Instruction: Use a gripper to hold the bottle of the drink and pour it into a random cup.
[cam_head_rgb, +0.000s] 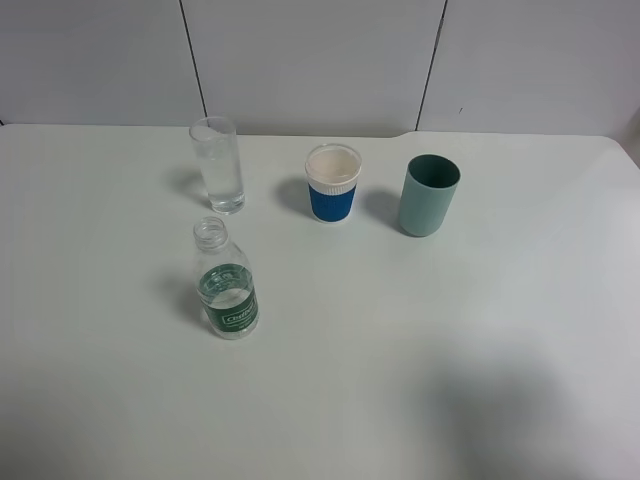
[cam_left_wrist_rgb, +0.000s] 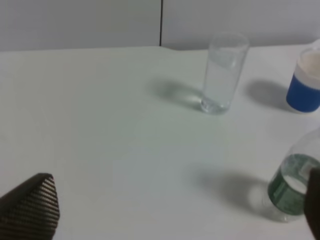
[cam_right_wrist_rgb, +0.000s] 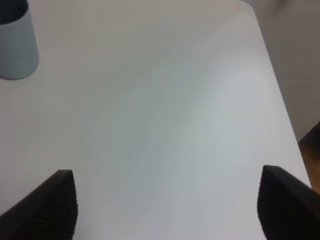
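The bottle of the drink (cam_head_rgb: 227, 285) stands upright and capless on the white table, left of centre, with a green label and clear liquid. Behind it stands the tall clear glass cup (cam_head_rgb: 218, 165). Neither gripper shows in the high view. In the left wrist view my left gripper (cam_left_wrist_rgb: 180, 200) is open and empty above bare table. The bottle (cam_left_wrist_rgb: 294, 186) sits off beside one black finger (cam_left_wrist_rgb: 314, 200), and the glass cup (cam_left_wrist_rgb: 222, 75) is farther ahead. My right gripper (cam_right_wrist_rgb: 167, 200) is open too, with only table between its fingers.
A blue-and-white cup (cam_head_rgb: 333, 183) and a teal-green cup (cam_head_rgb: 430, 195) stand in the back row to the right of the glass. The teal cup (cam_right_wrist_rgb: 15, 42) shows far from the right gripper. The table's right edge (cam_right_wrist_rgb: 280, 100) lies near that gripper.
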